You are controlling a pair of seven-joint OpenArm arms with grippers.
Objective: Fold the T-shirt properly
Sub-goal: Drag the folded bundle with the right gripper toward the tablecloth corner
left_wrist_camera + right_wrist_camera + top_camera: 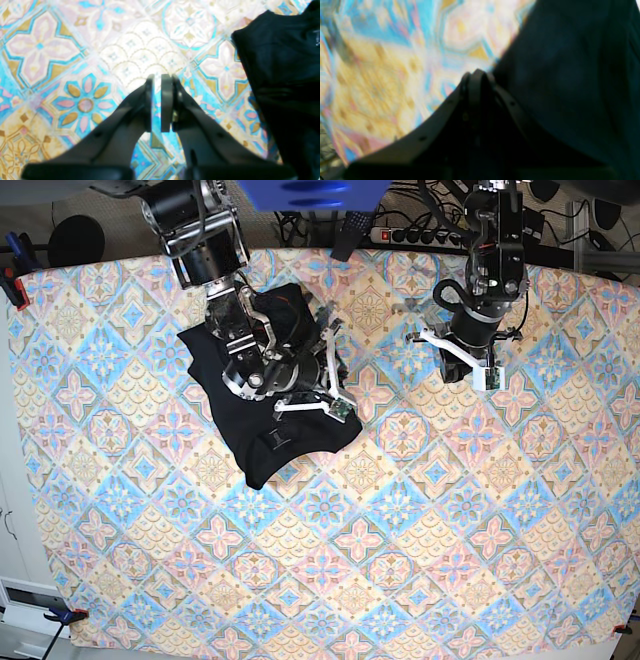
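Observation:
The black T-shirt [262, 435] lies rumpled on the patterned table, left of centre in the base view, with a small pale mark [278, 440] on it. My right gripper [325, 370] reaches over it to its right edge. In the blurred right wrist view that gripper [476, 73] is shut exactly at the hem, and the T-shirt [570, 75] runs from the tips across the right side, so cloth looks pinched. My left gripper [157, 77] hovers over bare tablecloth, shut to a thin slit with nothing in it, the T-shirt [282, 62] off to its right. The base view puts this left gripper [452, 372] well clear of the cloth.
A tiled floral tablecloth [420, 520] covers the whole table. Clamps hold it at the left edge [14, 280] and at the front left corner [62, 616]. Cables and a power strip [405, 232] lie behind the back edge.

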